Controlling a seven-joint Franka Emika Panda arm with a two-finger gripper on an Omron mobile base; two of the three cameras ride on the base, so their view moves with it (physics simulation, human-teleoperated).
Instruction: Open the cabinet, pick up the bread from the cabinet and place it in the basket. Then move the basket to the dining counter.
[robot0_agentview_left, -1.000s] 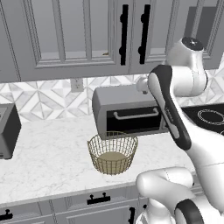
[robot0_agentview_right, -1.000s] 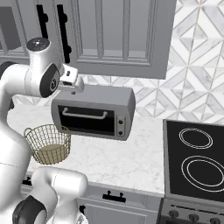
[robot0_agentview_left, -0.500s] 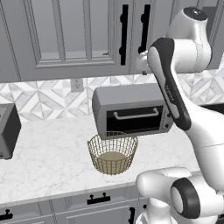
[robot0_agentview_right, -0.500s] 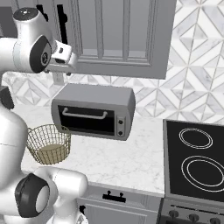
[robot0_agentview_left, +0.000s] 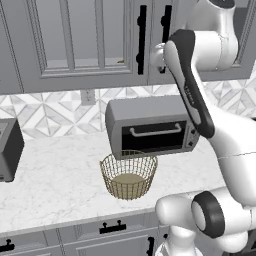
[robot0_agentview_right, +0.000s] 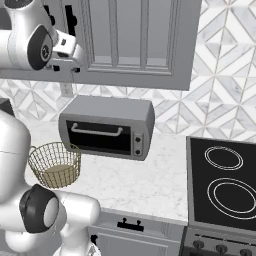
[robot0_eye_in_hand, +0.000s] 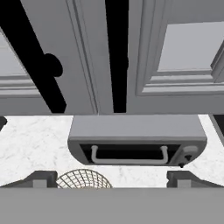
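Observation:
The grey cabinet (robot0_agentview_left: 75, 40) has both glass-paned doors shut, with two black bar handles (robot0_agentview_left: 142, 39) side by side. My gripper (robot0_agentview_right: 67, 68) is open, raised in front of the lower ends of those handles and holding nothing. In the hand view the fingertips (robot0_eye_in_hand: 41, 177) stand wide apart below the handles (robot0_eye_in_hand: 116, 57). The gold wire basket (robot0_agentview_left: 129, 175) sits on the worktop in front of the toaster oven, and its rim shows as basket (robot0_eye_in_hand: 83, 178). A small brown speck (robot0_agentview_left: 120, 61) behind the glass may be the bread; I cannot tell.
A grey toaster oven (robot0_agentview_left: 150, 131) stands on the marble worktop (robot0_agentview_left: 55, 185) under the cabinet. A dark toaster (robot0_agentview_left: 9, 150) is at the far left. A black stovetop (robot0_agentview_right: 225, 185) lies to the right. Grey drawers (robot0_agentview_left: 112, 229) run along the front.
The arm has lifted the open gripper from beside the toaster oven's top up to the bottom of the cabinet handles. Basket and oven have not moved.

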